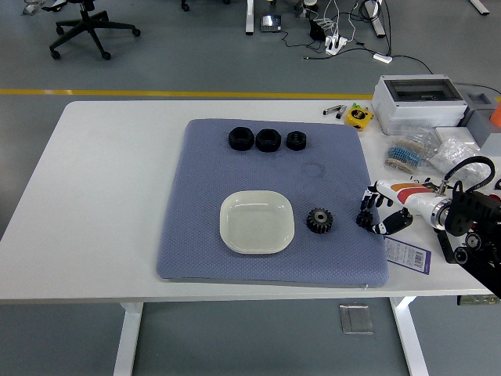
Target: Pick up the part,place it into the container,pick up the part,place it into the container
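Observation:
A large black gear (319, 220) lies on the blue mat (211, 188), just right of the pale square dish (257, 222), which holds nothing. A small black gear (362, 221) lies near the mat's right edge. My right hand (373, 215) comes in from the right. Its fingers curl down over the small gear and the thumb closes under it. The gear still rests on the mat. My left hand is out of view.
Three black ring-shaped parts (268, 139) stand in a row at the mat's far side. A grey box (419, 100), bags of small parts (415, 153), a yellow tape measure (358, 116) and a printed card (409, 254) crowd the table's right side.

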